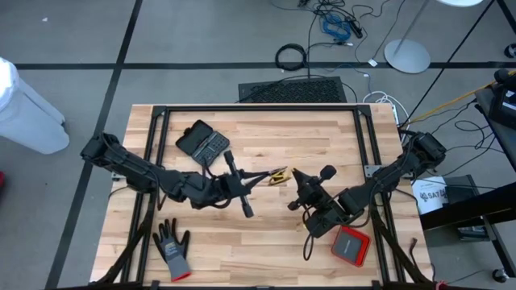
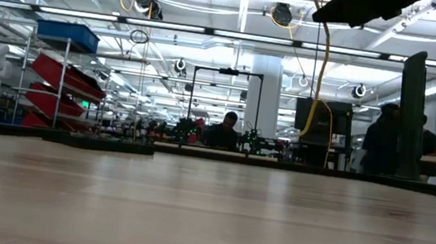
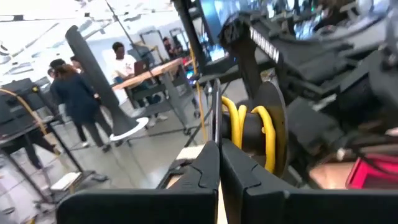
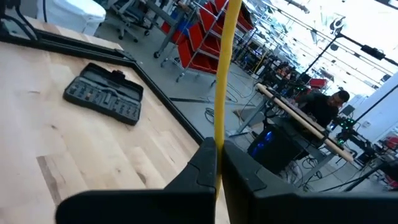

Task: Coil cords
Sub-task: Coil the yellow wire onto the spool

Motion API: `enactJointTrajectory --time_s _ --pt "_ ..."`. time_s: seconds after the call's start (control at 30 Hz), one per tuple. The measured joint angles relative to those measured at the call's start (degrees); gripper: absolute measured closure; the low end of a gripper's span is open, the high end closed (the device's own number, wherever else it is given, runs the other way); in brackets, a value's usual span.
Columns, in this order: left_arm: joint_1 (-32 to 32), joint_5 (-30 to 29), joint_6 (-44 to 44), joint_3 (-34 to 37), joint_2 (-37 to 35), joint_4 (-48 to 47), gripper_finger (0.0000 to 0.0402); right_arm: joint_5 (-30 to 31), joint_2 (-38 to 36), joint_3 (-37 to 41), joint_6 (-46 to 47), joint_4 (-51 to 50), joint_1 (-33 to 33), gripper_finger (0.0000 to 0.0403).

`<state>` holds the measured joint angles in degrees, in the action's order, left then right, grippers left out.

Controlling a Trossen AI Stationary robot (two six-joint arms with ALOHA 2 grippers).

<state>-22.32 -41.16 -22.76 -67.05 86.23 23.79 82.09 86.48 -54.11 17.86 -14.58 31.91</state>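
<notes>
The thin yellow cord [image 1: 278, 175] hangs in the air over the middle of the table, between my two grippers. In the left wrist view several of its turns [image 3: 249, 124] are wound round a black round part [image 3: 275, 121]. My left gripper [image 1: 268, 178] comes in from the table's left, roughly level, and is shut on the cord. My right gripper [image 1: 297, 176] faces it from the right and is shut on the cord too. In the low view a stretch of the cord [image 2: 321, 68] hangs well above the tabletop. My left gripper has its two fingertips [image 3: 208, 163] shut together, and a thin strand [image 3: 215, 115] runs out from between them toward the coiled turns. It comes in level from the table's left. The fingers hide the pinch itself. The cord is clear of the table. My right gripper pinches one strand of the yellow cord [image 4: 217, 134] between its two fingertips. The fingers lie nearly level and come from the table's right. From the tips the strand runs away straight and taut. The cord is lifted clear of the table.
A black tool case [image 1: 201, 142] lies at the far left and a grey glove [image 1: 172, 248] near the front left. A red box [image 1: 351, 244] sits front right, with a dark cable [image 1: 307, 244] beside it. Black frame rails [image 1: 258, 109] edge the table. People stand beyond it.
</notes>
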Motion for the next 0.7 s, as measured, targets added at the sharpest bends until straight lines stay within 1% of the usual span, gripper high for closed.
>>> enactJointTrajectory --time_s 0.2,0.4,0.6,0.7 --pt "0.47 0.9 -0.04 0.0 1.71 5.38 0.0401 -4.26 0.0 -0.02 -6.48 7.15 -0.94 0.0403" --pt "1.48 2.17 -0.02 0.0 2.93 6.41 0.0401 -6.79 0.0 -0.01 -15.01 16.75 -1.1 0.0403" --pt "2.47 2.24 -0.69 0.0 6.31 12.12 0.0401 -10.02 0.43 -0.02 -17.13 21.49 -1.15 0.0403" --pt "3.04 2.3 -1.98 0.0 7.29 12.22 0.0401 -11.38 0.79 0.0 -17.21 22.25 -1.15 0.0403"
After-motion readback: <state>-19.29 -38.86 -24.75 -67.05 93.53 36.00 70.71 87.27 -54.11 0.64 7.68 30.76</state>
